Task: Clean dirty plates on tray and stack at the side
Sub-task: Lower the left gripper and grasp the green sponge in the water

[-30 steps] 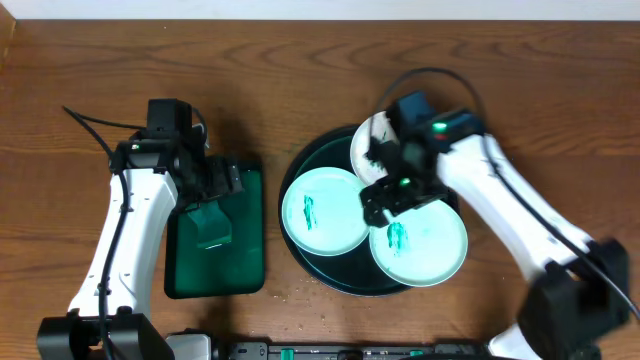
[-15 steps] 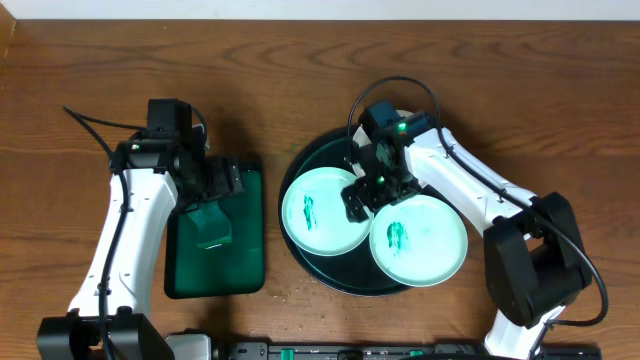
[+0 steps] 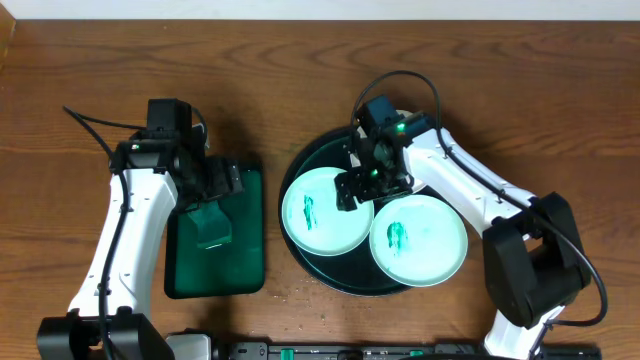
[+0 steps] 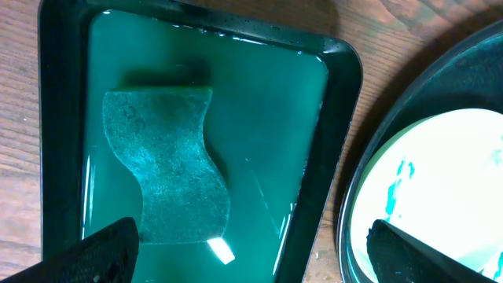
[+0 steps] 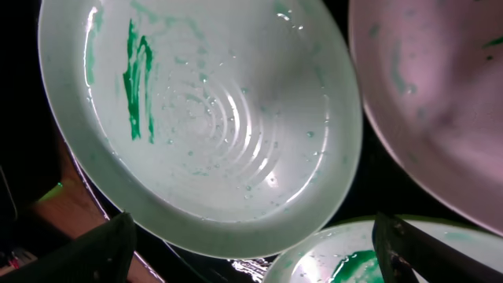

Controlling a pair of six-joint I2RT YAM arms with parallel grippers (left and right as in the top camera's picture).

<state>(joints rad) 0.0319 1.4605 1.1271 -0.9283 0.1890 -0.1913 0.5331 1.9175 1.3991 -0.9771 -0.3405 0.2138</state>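
Observation:
The dark round tray (image 3: 345, 275) holds three pale plates. The left plate (image 3: 322, 212) and the front right plate (image 3: 418, 240) each carry a green smear. The back plate is mostly hidden under my right arm in the overhead view, and it shows in the right wrist view (image 5: 440, 102). My right gripper (image 3: 360, 185) is open and empty, hovering over the left plate's right edge. In the right wrist view (image 5: 251, 259) the smeared left plate (image 5: 204, 118) fills the frame, with the front plate (image 5: 354, 259) below. My left gripper (image 3: 215, 190) is open and empty over a green sponge (image 4: 169, 173).
The sponge lies in green liquid in a rectangular green tray (image 3: 245, 270) to the left of the round tray. The round tray's rim (image 4: 354, 204) and the left plate (image 4: 440, 189) show in the left wrist view. Small crumbs lie on the wooden table (image 3: 290, 290) by the round tray.
My right gripper has moved left from above the front right plate to the left plate's right edge, and the arm has swung in over the back plate. The left arm has not moved.

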